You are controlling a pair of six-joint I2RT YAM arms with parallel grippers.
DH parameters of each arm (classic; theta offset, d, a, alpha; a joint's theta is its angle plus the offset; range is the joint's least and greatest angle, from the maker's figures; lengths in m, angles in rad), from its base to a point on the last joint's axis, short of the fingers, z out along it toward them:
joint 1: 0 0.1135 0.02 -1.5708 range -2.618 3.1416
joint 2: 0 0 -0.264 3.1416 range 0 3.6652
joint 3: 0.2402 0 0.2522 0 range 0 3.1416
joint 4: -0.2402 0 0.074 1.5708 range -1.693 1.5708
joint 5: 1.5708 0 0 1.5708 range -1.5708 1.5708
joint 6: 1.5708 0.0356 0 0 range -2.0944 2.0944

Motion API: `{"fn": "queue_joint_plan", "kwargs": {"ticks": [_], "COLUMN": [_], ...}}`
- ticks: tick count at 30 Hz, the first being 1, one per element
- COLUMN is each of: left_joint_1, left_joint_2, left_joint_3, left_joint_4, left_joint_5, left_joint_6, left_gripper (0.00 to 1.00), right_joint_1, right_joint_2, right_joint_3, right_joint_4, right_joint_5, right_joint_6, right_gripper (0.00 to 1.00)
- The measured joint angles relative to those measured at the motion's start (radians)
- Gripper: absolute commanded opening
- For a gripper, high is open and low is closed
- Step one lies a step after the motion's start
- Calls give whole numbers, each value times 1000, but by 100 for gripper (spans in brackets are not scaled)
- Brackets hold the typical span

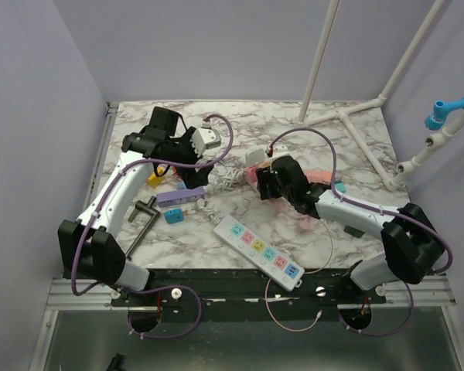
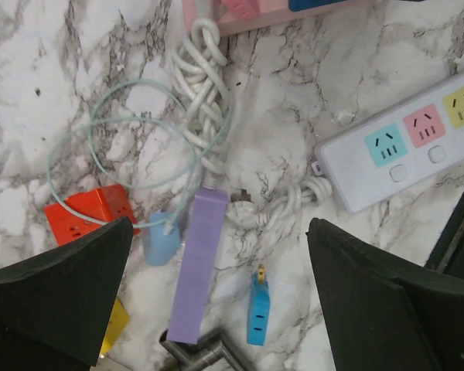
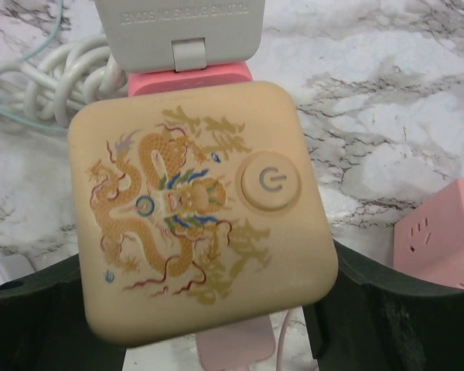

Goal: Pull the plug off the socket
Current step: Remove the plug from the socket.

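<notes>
A beige square plug (image 3: 197, 216) with a dragon print and a round power button sits on a pink power strip (image 3: 189, 79), which also shows in the top view (image 1: 322, 177). My right gripper (image 3: 205, 309) is shut on the beige plug, one black finger on each side. In the top view the right gripper (image 1: 272, 176) hides that plug. A grey-white adapter (image 3: 178, 31) sits on the same pink strip just beyond it. My left gripper (image 2: 220, 228) is open and empty, high above a purple strip (image 2: 197, 263); it is at the back left in the top view (image 1: 197, 147).
A white power strip with coloured sockets (image 1: 259, 251) lies at the front centre. A coiled white cable (image 2: 205, 93), an orange cube (image 2: 85, 212), a small blue adapter (image 2: 257, 313) and a metal clamp (image 1: 143, 220) lie near the purple strip. A pink cube socket (image 3: 441, 228) stands to the right.
</notes>
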Motion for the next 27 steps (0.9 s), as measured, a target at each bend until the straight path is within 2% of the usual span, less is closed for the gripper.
{"fn": "queue_joint_plan", "kwargs": {"ticks": [5,8,16,24,27], "left_joint_1": [-6,-14,-51,-105,-107], "left_joint_2": [-138,-172,-91,-93,-91], "left_joint_3": [-129,-180,-205,-270,-257], "left_joint_4": [79,125,213,333,353], "left_joint_5": [44,68,91,83,80], "left_joint_6": [218,293,309,341,349], "left_gripper": [99,98,98,99,99], "right_joint_1": [-1,0,4,4,4], "right_joint_2": [-2,-5,-3,16,16], "right_joint_3": [73,83,77,32,1], "right_joint_4": [-57,-56,-53,5,28], "right_joint_5": [-66,-117,-161,-200,-212], "right_joint_6": [-8,-11,-37,-37,-36], "right_gripper": [35,35,36,53,56]}}
